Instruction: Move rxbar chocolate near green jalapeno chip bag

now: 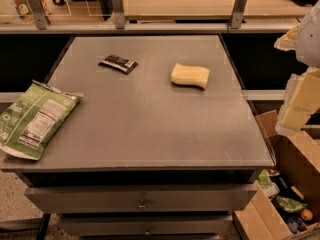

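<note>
The rxbar chocolate [118,63], a small flat black wrapper with white lettering, lies on the grey table top [150,119] at the far left-centre. The green jalapeno chip bag [32,119], large and light green with a white nutrition panel, lies at the table's left edge, partly overhanging it. My gripper [299,101] hangs at the right edge of the view, beyond the table's right side, far from both the bar and the bag.
A pale yellow sponge-like block [190,75] lies right of the bar. An open cardboard box [280,204] with assorted items stands on the floor at the lower right. A railing with posts [117,6] runs behind the table. Drawers [142,199] sit under the table top.
</note>
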Controlling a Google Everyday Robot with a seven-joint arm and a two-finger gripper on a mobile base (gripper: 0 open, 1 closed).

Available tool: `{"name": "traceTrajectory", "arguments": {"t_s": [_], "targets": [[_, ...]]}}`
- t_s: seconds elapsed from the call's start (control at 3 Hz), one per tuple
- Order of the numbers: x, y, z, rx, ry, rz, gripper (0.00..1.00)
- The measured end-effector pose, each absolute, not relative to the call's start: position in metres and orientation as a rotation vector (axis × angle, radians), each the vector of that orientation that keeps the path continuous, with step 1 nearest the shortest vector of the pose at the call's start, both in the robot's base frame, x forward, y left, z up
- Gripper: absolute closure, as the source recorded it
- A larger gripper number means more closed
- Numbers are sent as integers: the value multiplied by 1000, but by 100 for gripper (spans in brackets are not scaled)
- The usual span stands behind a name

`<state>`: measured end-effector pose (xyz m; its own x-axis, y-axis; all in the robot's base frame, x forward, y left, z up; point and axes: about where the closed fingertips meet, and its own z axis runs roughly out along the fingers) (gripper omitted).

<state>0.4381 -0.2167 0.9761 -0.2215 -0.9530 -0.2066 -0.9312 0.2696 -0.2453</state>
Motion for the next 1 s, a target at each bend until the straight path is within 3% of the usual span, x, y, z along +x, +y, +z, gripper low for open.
{"name": "traceTrajectory", "arguments": {"t_s": [0.67,1.0], "targets": [[459,-197,970,-1749,2198,-66,0],[502,-154,951,-1810,2151,-6,0]]}}
